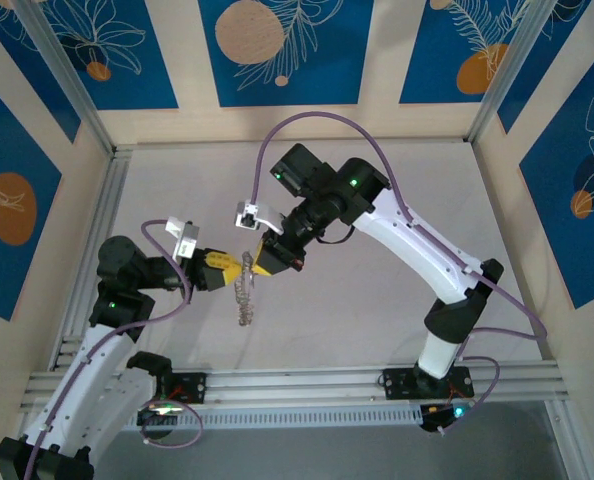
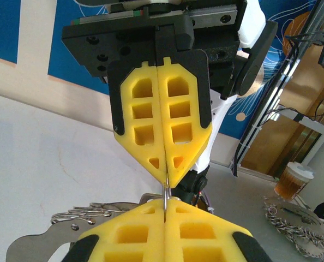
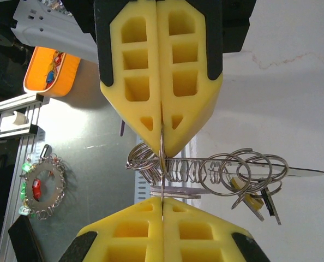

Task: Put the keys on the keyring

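The keyring [image 1: 244, 296] is a bunch of silvery wire rings dangling between both arms above the table. My left gripper [image 1: 237, 268] and right gripper [image 1: 263, 260] meet tip to tip, each shut on the same thin ring [image 2: 166, 192]. In the right wrist view my right gripper [image 3: 162, 201] is at the bottom and the left gripper [image 3: 162, 148] at the top, with the keyring [image 3: 205, 169] strung out to the right. A pale lilac key [image 3: 178, 191] lies just above my right fingertips. A brassy-yellow key [image 3: 248, 197] with a dark bit hangs from the far rings.
The grey table [image 1: 377, 290] is fenced by posts and a slotted rail [image 1: 307, 382] at the near edge. Off to the side lie a beaded loop [image 3: 41, 188], an orange tub [image 3: 50, 71], a drink cup [image 2: 295, 180] and another chain loop [image 2: 295, 229].
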Available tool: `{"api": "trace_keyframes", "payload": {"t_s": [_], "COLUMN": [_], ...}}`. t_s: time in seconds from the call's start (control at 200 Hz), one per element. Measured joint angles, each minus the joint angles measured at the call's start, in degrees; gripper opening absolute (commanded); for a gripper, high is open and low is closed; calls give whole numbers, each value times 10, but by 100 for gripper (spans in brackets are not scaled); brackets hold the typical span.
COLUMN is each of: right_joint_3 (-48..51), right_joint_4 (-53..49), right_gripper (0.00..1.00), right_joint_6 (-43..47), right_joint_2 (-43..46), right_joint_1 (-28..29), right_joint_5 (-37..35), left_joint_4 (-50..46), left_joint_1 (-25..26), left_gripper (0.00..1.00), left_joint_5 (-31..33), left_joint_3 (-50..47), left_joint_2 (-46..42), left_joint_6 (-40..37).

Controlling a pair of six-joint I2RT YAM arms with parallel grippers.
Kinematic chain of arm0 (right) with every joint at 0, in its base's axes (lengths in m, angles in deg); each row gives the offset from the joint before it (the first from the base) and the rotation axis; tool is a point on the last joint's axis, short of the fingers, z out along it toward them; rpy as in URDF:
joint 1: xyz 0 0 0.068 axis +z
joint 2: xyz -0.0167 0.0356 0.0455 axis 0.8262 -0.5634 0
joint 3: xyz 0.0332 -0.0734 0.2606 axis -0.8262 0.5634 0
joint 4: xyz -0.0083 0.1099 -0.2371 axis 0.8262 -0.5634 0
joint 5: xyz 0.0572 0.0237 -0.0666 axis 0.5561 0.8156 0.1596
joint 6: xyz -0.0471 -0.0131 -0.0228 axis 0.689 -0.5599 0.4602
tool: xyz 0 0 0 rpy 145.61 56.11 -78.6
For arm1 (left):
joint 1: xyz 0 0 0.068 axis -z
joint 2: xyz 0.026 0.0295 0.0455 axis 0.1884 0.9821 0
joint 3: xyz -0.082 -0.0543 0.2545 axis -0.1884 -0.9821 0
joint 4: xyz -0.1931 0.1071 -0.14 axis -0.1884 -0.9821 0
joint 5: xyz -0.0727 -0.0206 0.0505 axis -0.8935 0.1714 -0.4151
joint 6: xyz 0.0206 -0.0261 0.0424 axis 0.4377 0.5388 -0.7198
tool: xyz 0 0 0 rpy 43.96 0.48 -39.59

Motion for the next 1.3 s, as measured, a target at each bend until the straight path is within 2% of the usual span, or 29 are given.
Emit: {"api": "trace_keyframes", "payload": {"t_s": [1.3], "right_joint_3": [0], "right_joint_4": [-1], "right_gripper": [0], "right_joint_6": [0], "right_joint_2": [-1], "right_joint_1": [-1], "right_joint_5": [-7], "left_joint_4": [-15], "left_joint_1": [1], "left_gripper": [0], "left_joint_5": [0], "left_joint_3": [0], "left_joint_2": [0], "left_joint_6": [-9]}}
